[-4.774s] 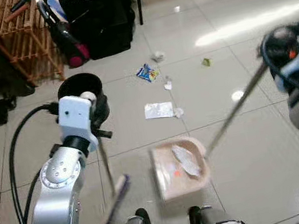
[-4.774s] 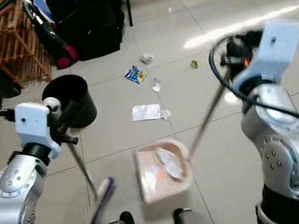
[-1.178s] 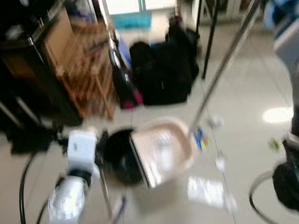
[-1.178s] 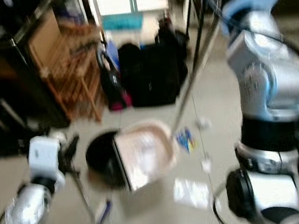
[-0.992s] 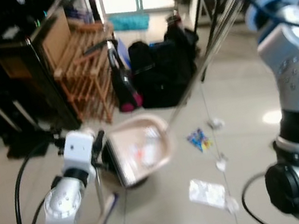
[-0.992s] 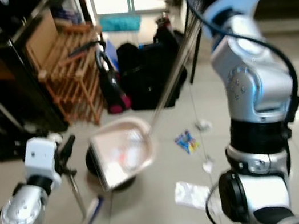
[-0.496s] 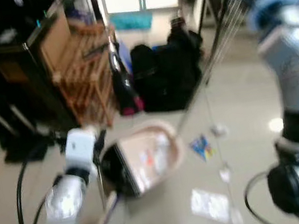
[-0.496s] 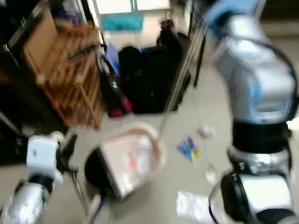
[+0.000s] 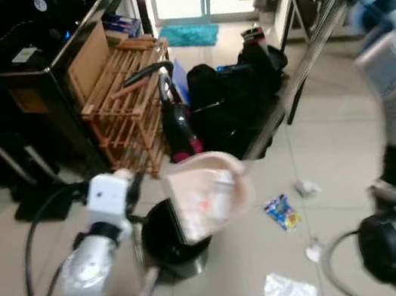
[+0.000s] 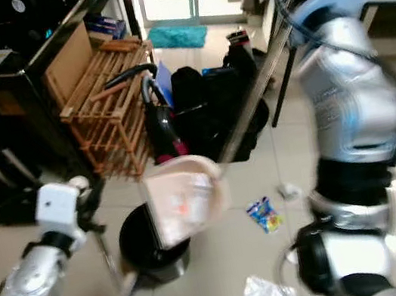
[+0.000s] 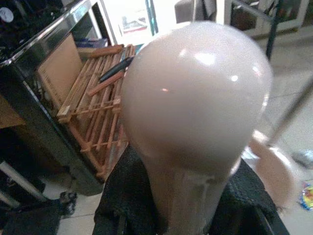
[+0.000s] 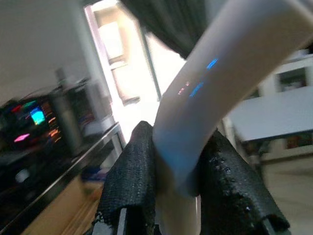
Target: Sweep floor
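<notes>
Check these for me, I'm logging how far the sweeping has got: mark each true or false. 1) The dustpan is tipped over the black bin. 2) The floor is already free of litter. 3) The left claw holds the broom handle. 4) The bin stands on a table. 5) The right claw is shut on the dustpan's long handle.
1) True: the pink dustpan hangs tilted above the black bin.
2) False: a blue wrapper, a silver packet and crumpled paper lie on the tiles.
3) True: the left claw grips the broom handle.
4) False: it stands on the floor, beside the wooden rack.
5) True: the right claw clamps the long handle.
</notes>
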Motion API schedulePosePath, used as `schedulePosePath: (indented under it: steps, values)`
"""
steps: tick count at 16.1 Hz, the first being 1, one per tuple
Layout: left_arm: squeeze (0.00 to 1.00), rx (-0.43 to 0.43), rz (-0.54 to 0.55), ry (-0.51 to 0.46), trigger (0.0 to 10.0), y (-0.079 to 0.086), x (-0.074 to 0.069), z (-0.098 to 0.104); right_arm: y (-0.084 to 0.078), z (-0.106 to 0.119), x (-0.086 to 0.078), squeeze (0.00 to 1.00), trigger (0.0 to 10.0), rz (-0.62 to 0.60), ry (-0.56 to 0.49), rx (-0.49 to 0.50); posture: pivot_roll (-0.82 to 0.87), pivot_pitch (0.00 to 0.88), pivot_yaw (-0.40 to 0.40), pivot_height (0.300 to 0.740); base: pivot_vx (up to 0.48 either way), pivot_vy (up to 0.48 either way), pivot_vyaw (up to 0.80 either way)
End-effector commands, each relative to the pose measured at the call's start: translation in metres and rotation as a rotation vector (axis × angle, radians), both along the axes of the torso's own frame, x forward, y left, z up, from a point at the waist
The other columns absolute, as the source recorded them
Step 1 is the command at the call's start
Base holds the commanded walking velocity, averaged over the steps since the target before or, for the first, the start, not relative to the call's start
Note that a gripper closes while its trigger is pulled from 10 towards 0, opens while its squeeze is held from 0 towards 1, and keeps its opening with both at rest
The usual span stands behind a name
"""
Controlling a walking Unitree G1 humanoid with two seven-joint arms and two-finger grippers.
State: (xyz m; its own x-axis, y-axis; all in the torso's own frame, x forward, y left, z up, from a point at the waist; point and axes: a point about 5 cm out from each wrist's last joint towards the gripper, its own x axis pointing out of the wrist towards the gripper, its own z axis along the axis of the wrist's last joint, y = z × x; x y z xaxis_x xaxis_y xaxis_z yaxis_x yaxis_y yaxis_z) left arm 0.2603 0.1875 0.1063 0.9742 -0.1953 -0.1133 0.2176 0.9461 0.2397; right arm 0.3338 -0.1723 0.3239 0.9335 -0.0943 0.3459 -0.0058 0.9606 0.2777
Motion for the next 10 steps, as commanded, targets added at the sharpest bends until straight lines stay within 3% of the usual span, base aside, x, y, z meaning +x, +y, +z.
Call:
schedulePosePath:
  steps: [1,10]
  values:
    - [0.0,0.004,-0.026,-0.048,10.0,-0.0057,0.0021,0.0088,-0.0063,0.0135,-0.0059,0.0,10.0,-0.012,-0.069,0.012,-0.04,0.079,-0.003,0.74,0.412,0.0,0.0]
    - [0.0,0.014,-0.009,-0.01,10.0,-0.0006,-0.0057,-0.0003,-0.0038,0.0135,-0.0064,0.0,10.0,-0.03,-0.148,-0.014,-0.03,0.073,-0.011,0.74,0.0,0.0,0.0]
